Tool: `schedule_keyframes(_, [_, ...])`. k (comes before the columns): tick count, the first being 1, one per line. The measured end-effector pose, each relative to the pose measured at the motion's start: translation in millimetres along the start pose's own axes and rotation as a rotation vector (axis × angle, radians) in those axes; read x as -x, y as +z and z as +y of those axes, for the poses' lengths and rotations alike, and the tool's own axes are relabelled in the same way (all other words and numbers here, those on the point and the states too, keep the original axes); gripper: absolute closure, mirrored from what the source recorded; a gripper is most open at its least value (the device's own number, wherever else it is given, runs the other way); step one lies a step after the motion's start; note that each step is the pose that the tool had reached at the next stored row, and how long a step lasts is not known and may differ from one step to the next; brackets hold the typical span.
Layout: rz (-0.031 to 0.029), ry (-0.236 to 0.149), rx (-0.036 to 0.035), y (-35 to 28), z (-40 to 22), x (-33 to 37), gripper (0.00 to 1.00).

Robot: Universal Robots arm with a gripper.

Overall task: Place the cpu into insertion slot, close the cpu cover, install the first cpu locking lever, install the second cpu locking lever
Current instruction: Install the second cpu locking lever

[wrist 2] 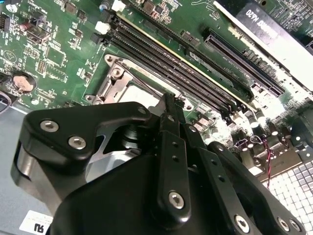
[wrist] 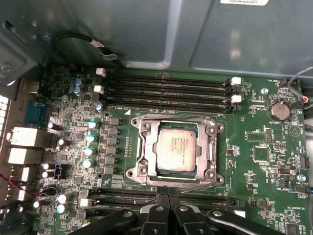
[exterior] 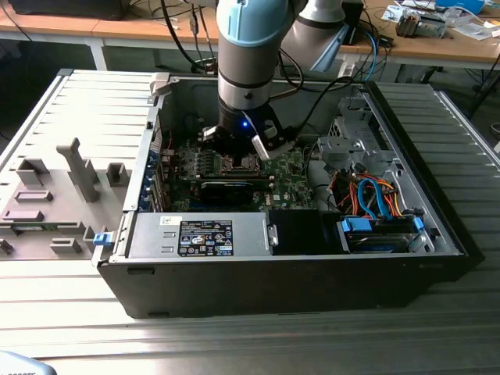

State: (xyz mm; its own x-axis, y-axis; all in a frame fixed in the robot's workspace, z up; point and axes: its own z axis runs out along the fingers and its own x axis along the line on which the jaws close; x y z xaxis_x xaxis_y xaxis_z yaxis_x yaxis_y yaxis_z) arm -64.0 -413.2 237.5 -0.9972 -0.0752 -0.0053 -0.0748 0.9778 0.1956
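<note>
sitting flat in its socket, the small square cpu with a dull silver-grey metal top (wrist: 178,150) shows plainly in the first wrist view, framed by the square black insertion slot with a silver metal rim (wrist: 211,169) on the green circuit board (wrist: 266,161). the thin silver metal cpu cover frame (wrist: 143,152) lies down around the chip, its big window leaving the top bare. in that same view the black gripper (wrist: 165,201) is just beside the socket's edge, its two fingertips pressed together with nothing between them.

the second wrist view looks along the gripper's black linkage (wrist 2: 172,161), which hides most of the socket; a corner of the silver frame (wrist 2: 115,81) and a strip of the chip's top (wrist 2: 142,92) peek out past it, next to the long black memory slots (wrist 2: 195,78).

the exterior view gives the wider setting: the arm's pale blue and grey body (exterior: 248,55) reaches down into an open dark grey computer case (exterior: 312,289) lying on a ribbed grey metal surface (exterior: 469,125), with the gripper (exterior: 248,160) low over the board, a silver-grey power-supply box (exterior: 205,237) with a black label nearer the camera, and blue and orange cables (exterior: 375,199) toward the exterior view's right.
</note>
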Motion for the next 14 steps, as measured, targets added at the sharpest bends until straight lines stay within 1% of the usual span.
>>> schedule_keyframes(4, [-0.0001, 0.0, 0.0001, 2.9, -0.5, -0.5, 0.89])
schedule_keyframes(8, [0.0, 0.0, -0.0001, 4.5, -0.8, -2.0, 0.89])
schedule_keyframes(14, [0.0, 0.0, 0.0, 11.7, -1.8, -4.3, 0.89])
